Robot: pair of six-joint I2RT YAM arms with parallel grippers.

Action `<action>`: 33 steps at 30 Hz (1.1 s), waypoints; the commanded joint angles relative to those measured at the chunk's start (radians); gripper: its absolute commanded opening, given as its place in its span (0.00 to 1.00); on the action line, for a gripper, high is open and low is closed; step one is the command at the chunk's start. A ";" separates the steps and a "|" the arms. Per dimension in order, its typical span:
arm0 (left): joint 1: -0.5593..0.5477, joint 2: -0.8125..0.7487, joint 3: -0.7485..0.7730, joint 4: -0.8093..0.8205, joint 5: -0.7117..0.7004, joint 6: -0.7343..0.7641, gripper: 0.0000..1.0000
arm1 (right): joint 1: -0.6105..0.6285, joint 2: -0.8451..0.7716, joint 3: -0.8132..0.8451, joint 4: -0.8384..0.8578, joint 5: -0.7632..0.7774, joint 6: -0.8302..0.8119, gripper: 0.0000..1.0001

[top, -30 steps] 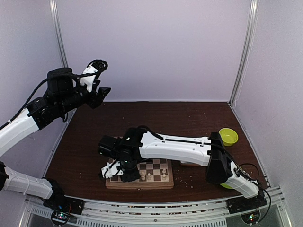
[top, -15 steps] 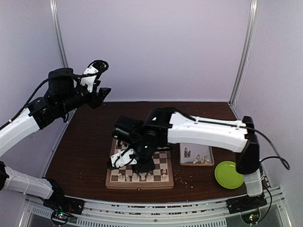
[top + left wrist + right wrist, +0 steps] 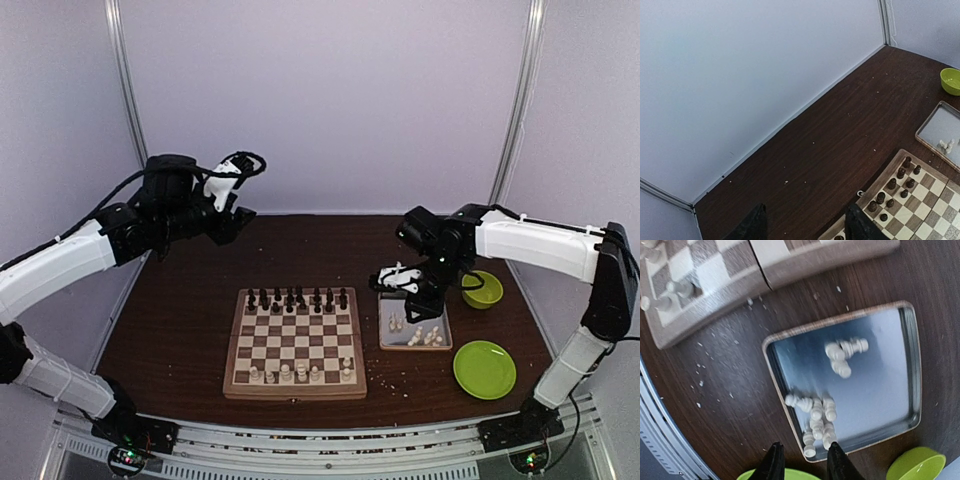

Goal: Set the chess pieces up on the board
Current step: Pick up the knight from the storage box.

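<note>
The board lies mid-table, with dark pieces lined along its far side and several cream-white chess pieces on its near row. More white pieces lie in a metal tray to its right. My right gripper hovers over that tray. In the right wrist view its jaws stand a little apart with nothing between them, just past a heap of pieces by the tray's near rim. My left gripper hangs high at the back left, open and empty.
A green bowl sits right of the tray and a green plate in front of it. Pale crumbs dot the dark table. The left wrist view catches the board's far corner, the tray and the bowl.
My right arm has swung from over the board's near left across to the tray on the right. My left arm has shifted a little to the right, still raised.
</note>
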 commanded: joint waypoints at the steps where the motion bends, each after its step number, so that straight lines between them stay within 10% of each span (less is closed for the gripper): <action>1: 0.006 0.013 0.041 -0.002 0.056 -0.010 0.54 | -0.093 -0.069 -0.086 0.048 0.030 0.026 0.29; 33: 0.003 0.027 0.048 -0.009 0.096 -0.029 0.55 | -0.245 0.114 -0.193 0.096 0.022 0.027 0.19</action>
